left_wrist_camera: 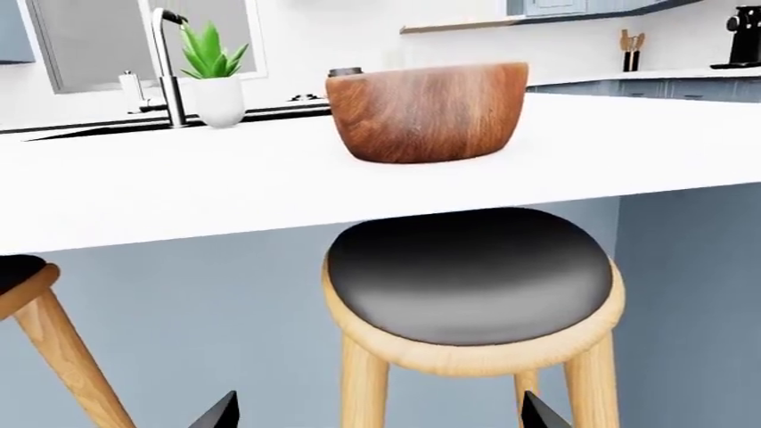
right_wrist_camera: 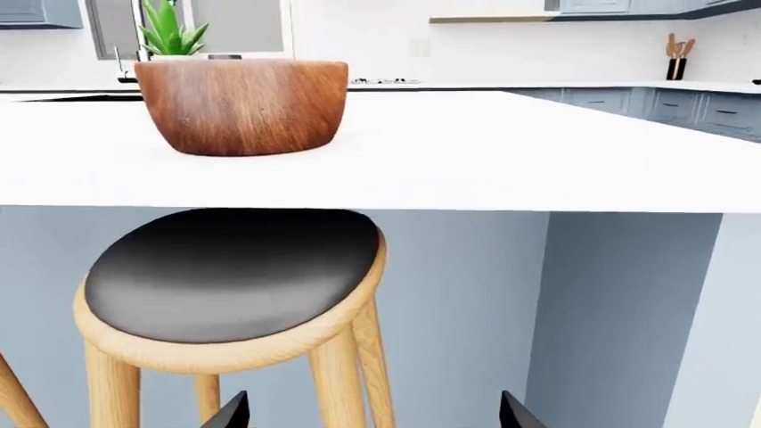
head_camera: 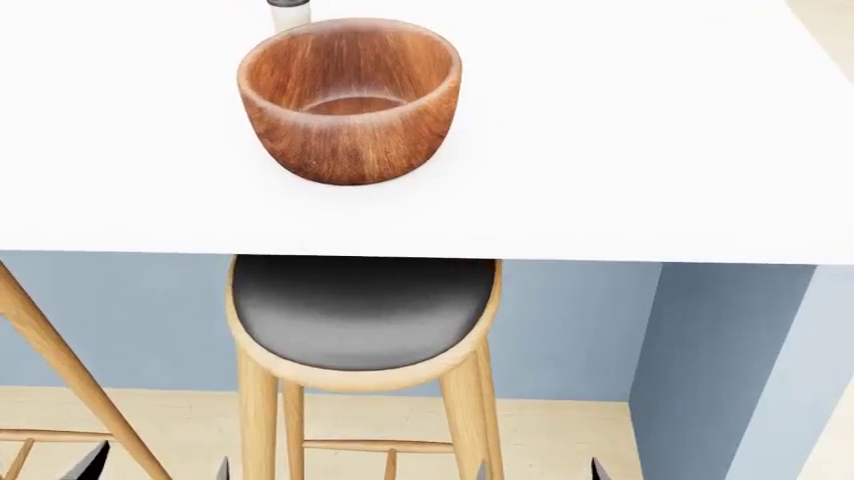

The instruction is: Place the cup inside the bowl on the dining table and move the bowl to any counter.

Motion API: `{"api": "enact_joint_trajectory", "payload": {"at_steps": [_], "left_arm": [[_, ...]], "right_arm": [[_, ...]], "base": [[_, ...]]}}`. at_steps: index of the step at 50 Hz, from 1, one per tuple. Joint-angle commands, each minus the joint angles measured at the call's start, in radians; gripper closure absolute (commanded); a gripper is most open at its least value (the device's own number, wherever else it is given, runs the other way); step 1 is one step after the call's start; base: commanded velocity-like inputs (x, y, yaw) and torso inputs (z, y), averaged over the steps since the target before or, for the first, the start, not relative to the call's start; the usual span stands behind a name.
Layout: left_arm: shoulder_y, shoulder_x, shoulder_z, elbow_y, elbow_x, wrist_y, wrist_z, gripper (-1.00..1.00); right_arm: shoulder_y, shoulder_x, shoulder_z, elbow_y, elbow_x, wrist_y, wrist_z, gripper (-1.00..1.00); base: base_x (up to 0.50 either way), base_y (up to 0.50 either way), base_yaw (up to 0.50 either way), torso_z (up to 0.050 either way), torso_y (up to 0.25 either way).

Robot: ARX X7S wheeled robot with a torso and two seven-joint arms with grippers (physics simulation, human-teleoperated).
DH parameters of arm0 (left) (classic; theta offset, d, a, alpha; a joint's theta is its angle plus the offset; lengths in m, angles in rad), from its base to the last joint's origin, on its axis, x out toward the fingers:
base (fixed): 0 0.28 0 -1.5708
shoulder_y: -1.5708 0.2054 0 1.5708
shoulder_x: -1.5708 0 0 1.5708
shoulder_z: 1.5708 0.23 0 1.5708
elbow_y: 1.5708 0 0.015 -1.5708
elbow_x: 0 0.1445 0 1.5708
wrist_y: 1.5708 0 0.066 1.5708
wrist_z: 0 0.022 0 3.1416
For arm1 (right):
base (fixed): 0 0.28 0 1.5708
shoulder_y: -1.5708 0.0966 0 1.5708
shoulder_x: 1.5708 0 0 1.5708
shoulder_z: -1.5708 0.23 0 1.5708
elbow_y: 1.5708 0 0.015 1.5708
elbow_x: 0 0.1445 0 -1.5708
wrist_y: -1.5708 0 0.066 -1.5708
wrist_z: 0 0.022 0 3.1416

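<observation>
The cup (head_camera: 288, 14) stands on the dining table (head_camera: 641, 150) just behind the bowl (head_camera: 350, 100), on the side away from the robot. In the head view only its cream body shows at the top edge of the frame, close to the bowl's far rim; whether the two touch cannot be told. In the left wrist view only the dark-grey lid (left_wrist_camera: 346, 71) peeks above the bowl's rim, and in the right wrist view the lid (right_wrist_camera: 225, 57) is a thin dark sliver over the rim.

The bowl sits upright on the tabletop, set back a little from the near edge, and the head view shows its inside empty.

Under the table's near edge, almost directly below the bowl, a round stool (head_camera: 360, 310) with a dark seat and pale wooden legs stands against the blue-grey base panel. A second stool's leg (head_camera: 60, 365) slants at the left.

Beyond the table, the left wrist view shows a tap (left_wrist_camera: 169, 62) and a potted green plant (left_wrist_camera: 216, 76), and a counter (left_wrist_camera: 666, 76) with blue cabinets under it.

Both grippers hang low, below the table level. The left gripper (left_wrist_camera: 378, 412) shows only two dark fingertips, set well apart with nothing between them; the right gripper (right_wrist_camera: 372, 414) likewise has its tips spread wide and holds nothing.
</observation>
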Motion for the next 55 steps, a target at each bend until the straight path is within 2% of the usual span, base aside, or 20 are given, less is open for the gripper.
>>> {"api": "enact_joint_trajectory", "payload": {"at_steps": [1, 9, 23, 26, 27, 28, 30, 35, 38, 41, 42, 44, 48, 53, 55], "left_arm": [[0.015, 0.099, -0.121, 0.002, 0.091, -0.012, 0.112, -1.00], [0.021, 0.082, -0.109, 0.007, 0.073, 0.007, 0.101, -1.00], [0.017, 0.069, -0.093, 0.008, 0.055, 0.006, 0.074, -1.00], [0.022, 0.070, -0.106, 0.049, 0.015, -0.041, 0.076, -1.00], [0.015, 0.062, -0.101, 0.068, 0.012, -0.084, 0.083, -1.00], [-0.020, 0.067, -0.113, 0.115, -0.029, -0.192, 0.084, -1.00], [-0.065, 0.029, -0.121, 0.199, -0.013, -0.268, 0.079, -1.00], [-0.213, -0.022, -0.144, 0.365, -0.089, -0.581, 0.103, -1.00], [-0.291, -0.051, -0.170, 0.454, -0.122, -0.717, 0.102, -1.00], [-0.363, -0.063, -0.165, 0.477, -0.129, -0.782, 0.099, -1.00], [-0.409, -0.074, -0.186, 0.495, -0.163, -0.848, 0.115, -1.00], [-0.467, -0.081, -0.214, 0.507, -0.219, -0.947, 0.137, -1.00], [-0.608, -0.127, -0.196, 0.433, -0.193, -0.993, 0.135, -1.00], [-0.759, -0.145, -0.189, 0.340, -0.201, -1.042, 0.151, -1.00], [-0.805, -0.166, -0.170, 0.312, -0.189, -1.048, 0.156, -1.00]], "right_arm": [[-0.017, -0.097, 0.122, -0.004, -0.094, 0.022, -0.112, -1.00], [-0.018, -0.081, 0.102, -0.006, -0.081, 0.020, -0.087, -1.00], [-0.017, -0.058, 0.080, -0.008, -0.063, 0.013, -0.060, -1.00], [-0.031, -0.058, 0.113, -0.059, -0.001, 0.018, -0.057, -1.00], [-0.025, -0.044, 0.107, -0.092, -0.015, 0.053, -0.052, -1.00], [-0.014, -0.034, 0.117, -0.155, 0.005, 0.092, -0.051, -1.00], [0.018, 0.000, 0.132, -0.278, 0.009, 0.198, -0.036, -1.00], [0.119, 0.098, 0.175, -0.475, 0.038, 0.450, -0.030, -1.00], [0.189, 0.147, 0.215, -0.588, 0.079, 0.609, -0.029, -1.00], [0.244, 0.178, 0.245, -0.635, 0.113, 0.704, -0.033, -1.00], [0.310, 0.222, 0.241, -0.664, 0.123, 0.844, -0.028, -1.00], [0.363, 0.239, 0.290, -0.688, 0.183, 0.887, -0.062, -1.00], [0.496, 0.290, 0.384, -0.755, 0.267, 1.093, -0.060, -1.00], [0.581, 0.326, 0.418, -0.732, 0.301, 1.165, -0.076, -1.00], [0.632, 0.363, 0.375, -0.714, 0.299, 1.211, -0.079, -1.00]], "base": [[0.00, 0.00, 0.00, 0.000, 0.000], [0.00, 0.00, 0.00, 0.000, 0.000], [0.00, 0.00, 0.00, 0.050, 0.000], [0.00, 0.00, 0.00, 0.033, 0.000], [0.00, 0.00, 0.00, 0.000, 0.000], [0.00, 0.00, 0.00, 0.000, 0.000], [0.00, 0.00, 0.00, 0.000, 0.000], [0.00, 0.00, 0.00, 0.000, 0.000], [0.00, 0.00, 0.00, 0.000, 0.000], [0.00, 0.00, 0.00, 0.000, 0.000], [0.00, 0.00, 0.00, 0.000, 0.000], [0.00, 0.00, 0.00, 0.000, 0.000], [0.00, 0.00, 0.00, 0.000, 0.000], [0.00, 0.00, 0.00, 0.000, 0.000], [0.00, 0.00, 0.00, 0.000, 0.000]]}}
